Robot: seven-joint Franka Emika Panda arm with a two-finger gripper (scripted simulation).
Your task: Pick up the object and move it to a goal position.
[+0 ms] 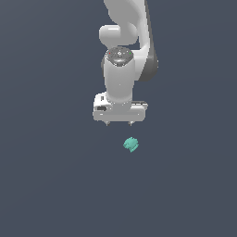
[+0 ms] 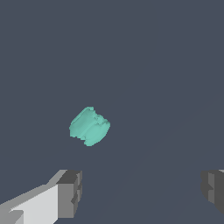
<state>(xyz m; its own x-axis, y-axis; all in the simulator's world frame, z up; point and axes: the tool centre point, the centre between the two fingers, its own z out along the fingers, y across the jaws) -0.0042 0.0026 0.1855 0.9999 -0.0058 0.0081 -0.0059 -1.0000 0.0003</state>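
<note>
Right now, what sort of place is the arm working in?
Apparently a bare simulated test scene, not a real room: a flat, featureless dark grey surface, one small teal blob on it, and the white open gripper above, not touching it.

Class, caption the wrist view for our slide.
Open hand poised near a teal-green lumpy blob, not yet between its fingers.
</note>
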